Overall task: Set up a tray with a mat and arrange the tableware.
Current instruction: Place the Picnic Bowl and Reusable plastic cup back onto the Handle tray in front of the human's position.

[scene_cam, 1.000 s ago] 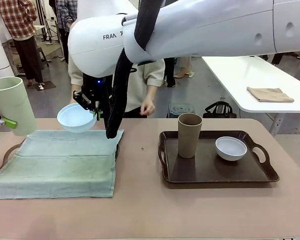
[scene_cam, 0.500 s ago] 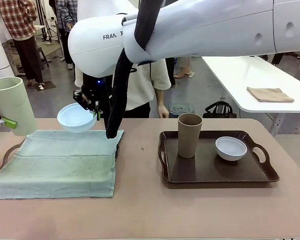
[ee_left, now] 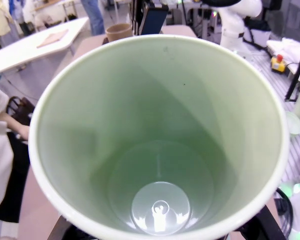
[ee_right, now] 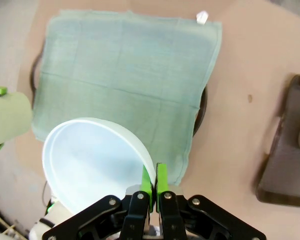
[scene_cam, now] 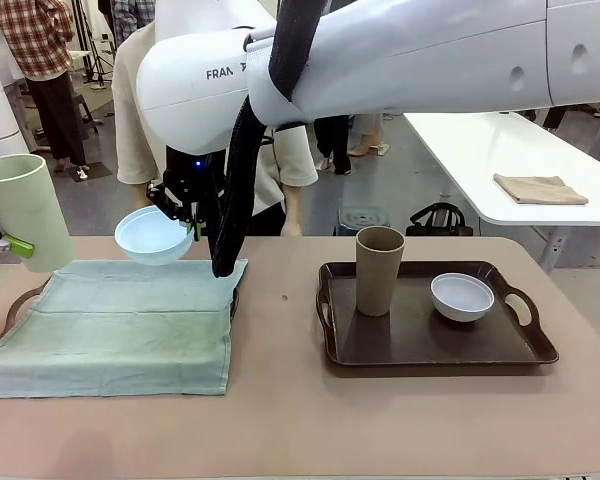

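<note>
The right arm reaches across the middle to the table's left half. Its right gripper [scene_cam: 190,222] is pinched fully together on the rim of a small, round light blue bowl [scene_cam: 152,236]. In the right wrist view the two green pads [ee_right: 161,179] sit almost touching, with only the thin wall of the bowl [ee_right: 87,160] between them. The bowl hangs tilted at the far edge of a pale green cloth mat [scene_cam: 115,322] – it does not touch the cloth.

The mat lies spread over a dark tray [scene_cam: 16,300], of which only a handle and bits of rim show from under the cloth.

At the picture's left edge the left gripper [scene_cam: 22,245] holds a tall, handleless pale green cup [scene_cam: 22,205] upright and clear of the table, just beyond the mat's far left corner. The jaws stand partly apart, as wide as the cup, with one green pad flat against its lower side. The left wrist view looks straight down into the cup [ee_left: 155,130].

On the table's right half, well apart from the mat, sits a second dark brown tray with handles [scene_cam: 430,348]. It carries a tall brown handleless cup [scene_cam: 379,270] and, just beside it, a small white round bowl [scene_cam: 462,297].

A person in a light top [scene_cam: 130,100] stands at the far side – partly hidden behind the right arm.
</note>
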